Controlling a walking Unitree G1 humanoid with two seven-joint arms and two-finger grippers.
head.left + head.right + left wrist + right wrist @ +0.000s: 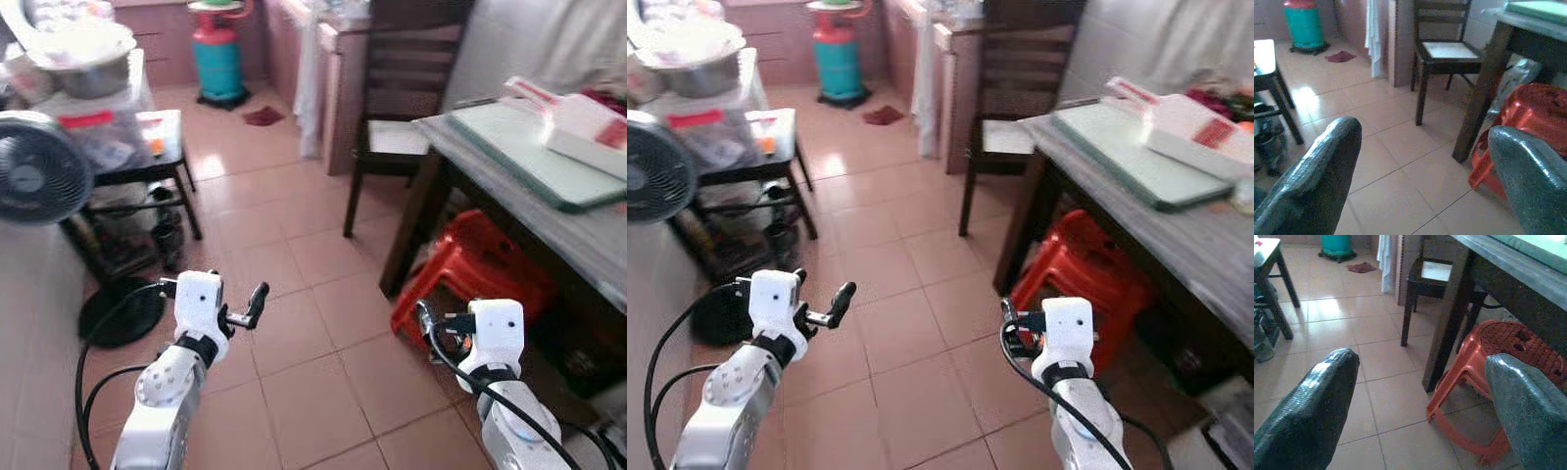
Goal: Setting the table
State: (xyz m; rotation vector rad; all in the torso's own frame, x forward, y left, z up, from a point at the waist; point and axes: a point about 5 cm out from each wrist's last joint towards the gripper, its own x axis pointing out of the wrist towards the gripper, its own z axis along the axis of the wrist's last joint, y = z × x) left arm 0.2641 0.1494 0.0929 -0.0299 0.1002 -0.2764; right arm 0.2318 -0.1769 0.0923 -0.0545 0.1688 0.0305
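1. A kitchen with a tiled floor: the robot stands short of the dining table (549, 230) with both arms raised and nothing in either hand. By the look of things the table-setting has hardly begun.

2. The left gripper (1425, 171) has its two black fingers spread wide and empty, with bare floor between them; the right gripper (1425, 406) is likewise parted and carries nothing (a red plastic stool (1488, 377) lies past its fingertips).

3. The table, to the robot's right, has a grey top on dark legs. On it lie a pale green board (534, 152) and, resting on that, a white box with red markings (583, 122); no plates, bowls or cutlery can be made out on the part in view.

4. A dark wooden chair (392, 117) stands at the table's far end, and the red stool is tucked beneath the top.

5. Left to do, as judged from here: fetch the tableware and lay every place.
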